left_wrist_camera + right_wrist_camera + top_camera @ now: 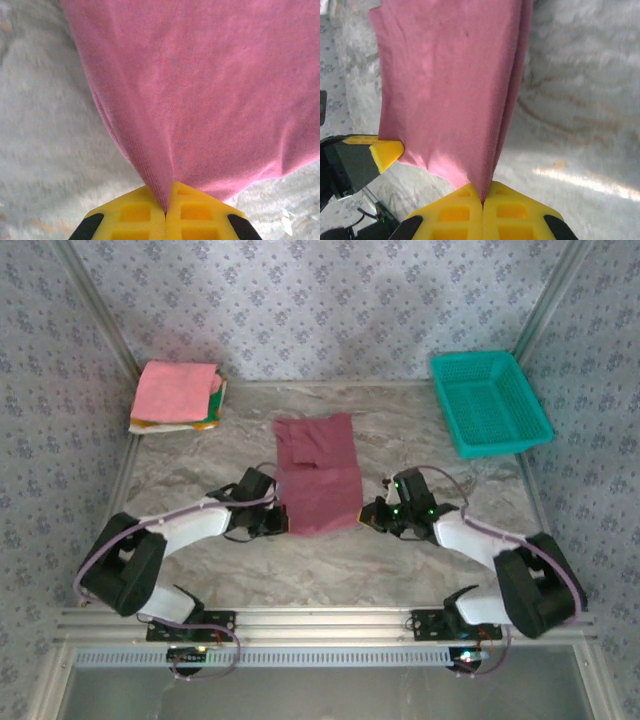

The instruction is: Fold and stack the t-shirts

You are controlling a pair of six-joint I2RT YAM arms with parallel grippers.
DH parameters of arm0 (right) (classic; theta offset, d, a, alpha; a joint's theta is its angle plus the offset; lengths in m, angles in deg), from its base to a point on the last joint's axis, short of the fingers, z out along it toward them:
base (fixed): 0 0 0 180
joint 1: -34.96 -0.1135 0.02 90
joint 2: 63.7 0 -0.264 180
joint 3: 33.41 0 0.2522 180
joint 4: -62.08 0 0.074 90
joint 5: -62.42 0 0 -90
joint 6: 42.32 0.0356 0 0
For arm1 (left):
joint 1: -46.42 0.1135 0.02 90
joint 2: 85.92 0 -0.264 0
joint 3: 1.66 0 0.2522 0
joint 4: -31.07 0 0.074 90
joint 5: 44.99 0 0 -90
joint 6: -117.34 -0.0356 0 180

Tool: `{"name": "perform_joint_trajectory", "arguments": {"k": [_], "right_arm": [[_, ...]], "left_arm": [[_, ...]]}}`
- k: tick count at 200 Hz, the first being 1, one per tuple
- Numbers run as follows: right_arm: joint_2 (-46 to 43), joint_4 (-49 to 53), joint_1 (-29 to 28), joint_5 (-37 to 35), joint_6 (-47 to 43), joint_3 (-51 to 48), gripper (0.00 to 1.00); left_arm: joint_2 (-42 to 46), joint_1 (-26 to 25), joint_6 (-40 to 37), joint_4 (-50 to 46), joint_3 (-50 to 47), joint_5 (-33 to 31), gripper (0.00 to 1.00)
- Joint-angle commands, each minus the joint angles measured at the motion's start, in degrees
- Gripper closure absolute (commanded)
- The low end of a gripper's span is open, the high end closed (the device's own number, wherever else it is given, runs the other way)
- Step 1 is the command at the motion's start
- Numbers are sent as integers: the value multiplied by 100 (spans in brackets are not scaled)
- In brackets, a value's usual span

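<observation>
Closest to the lens in each wrist view are yellow pads pressed together on maroon cloth. The left gripper point(166, 210) is clamped on the near left corner of the maroon t-shirt point(318, 475), and the right gripper point(482, 200) is clamped on the near right corner, where two layers seem to run into the pinch. Neither has any gap between its pads beyond the fabric itself.

The shirt lies in the middle of the marbled surface point(200, 480) as a narrow panel. Its long axis runs straight away from the arms toward the back wall. A smaller flap lies over its far left part, probably a tucked sleeve, though the overhead view is too coarse to be sure. No lettering shows on the upper face.

From both grippers the cloth stretches directly ahead. The two arms are about equally near and sit one at each end of the near edge. I judge that the next fold would carry this edge forward along the long axis, both corners kept level.

The stack of folded shirts point(178, 397), pink on top, sits at the far left, nearer the left arm. The teal basket point(488, 402) stands at the far right.
</observation>
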Motion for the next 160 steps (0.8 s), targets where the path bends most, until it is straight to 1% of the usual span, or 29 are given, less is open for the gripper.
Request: {"name": "perform_joint_trajectory", "arguments": {"k": [1, 19, 38, 66, 81, 101, 125, 143, 160], "right_arm": [[-581, 638, 22, -189, 40, -250, 100], [-766, 753, 221, -212, -115, -90, 100], [-356, 799, 382, 65, -397, 458, 100], [395, 899, 525, 141, -701, 1332, 100], [726, 958, 668, 263, -737, 1743, 100], [1129, 1259, 803, 316, -887, 2366, 100], [1824, 1630, 940, 578, -1128, 3237, 100], [2306, 1828, 981, 578, -1194, 3821, 100], [2707, 1928, 1056, 624, -1416, 4382, 100]], "left_arm": [[567, -44, 284, -340, -247, -396, 100], [800, 95, 158, -420, -206, -490, 100], [608, 360, -123, -570, 243, -280, 100], [39, 525, -636, -932, 1317, -113, 100], [-225, 736, -838, -1094, 1831, 101, 100], [-669, 1022, -1181, -1430, 2555, 347, 100], [-1393, 1192, -1654, -1856, 3492, 504, 100], [-1899, 1338, -1776, -1971, 3973, 772, 100], [-2283, 1456, -1813, -1941, 4288, 846, 100]]}}
